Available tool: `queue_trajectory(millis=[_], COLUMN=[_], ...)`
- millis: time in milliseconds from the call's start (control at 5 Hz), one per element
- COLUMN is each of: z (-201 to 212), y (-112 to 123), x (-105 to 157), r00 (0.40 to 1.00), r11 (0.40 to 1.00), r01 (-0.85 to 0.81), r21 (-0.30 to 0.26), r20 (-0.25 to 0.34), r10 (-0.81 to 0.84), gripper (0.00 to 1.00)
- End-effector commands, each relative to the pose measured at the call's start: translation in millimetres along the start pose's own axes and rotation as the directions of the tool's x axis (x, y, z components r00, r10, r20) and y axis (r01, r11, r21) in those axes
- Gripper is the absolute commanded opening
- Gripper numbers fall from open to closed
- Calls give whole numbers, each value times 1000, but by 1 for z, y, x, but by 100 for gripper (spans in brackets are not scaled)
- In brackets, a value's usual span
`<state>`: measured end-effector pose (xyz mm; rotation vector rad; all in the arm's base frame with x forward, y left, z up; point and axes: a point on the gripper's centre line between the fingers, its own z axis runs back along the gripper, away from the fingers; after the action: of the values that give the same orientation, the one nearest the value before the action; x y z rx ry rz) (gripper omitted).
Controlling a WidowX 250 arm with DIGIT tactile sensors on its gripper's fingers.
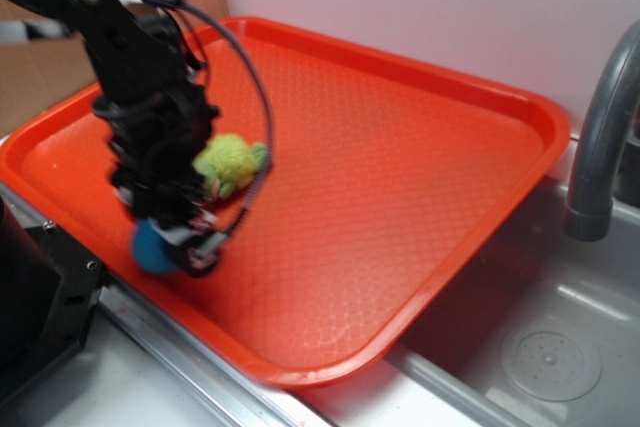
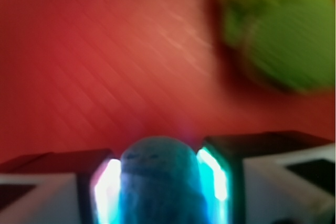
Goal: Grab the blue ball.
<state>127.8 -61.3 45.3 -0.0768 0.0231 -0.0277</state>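
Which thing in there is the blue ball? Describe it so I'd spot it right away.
Find the big orange tray beside the sink. At its near left edge the black robot gripper reaches down, and the blue ball sits between its fingers. It is round and blue, unlike the fuzzy green plush toy just behind it.

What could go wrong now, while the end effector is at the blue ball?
1. The blue ball sits between the fingers of the end effector; being round, it may squirt out.
2. It lies near the rim of the red tray, so it could roll off.
3. The green plush toy is close by; the arm may bump it.
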Motion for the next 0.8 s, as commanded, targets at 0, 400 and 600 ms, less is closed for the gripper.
queue_trajectory(millis=[0, 400, 600], z=[103, 143, 146], y=[24, 76, 100], x=[14, 14, 23], r00=[998, 995, 990], r11=[997, 990, 981], r01=[55, -64, -101], r21=[46, 128, 167], r20=[38, 89, 114], r10=[-57, 53, 82], gripper=[0, 0, 0])
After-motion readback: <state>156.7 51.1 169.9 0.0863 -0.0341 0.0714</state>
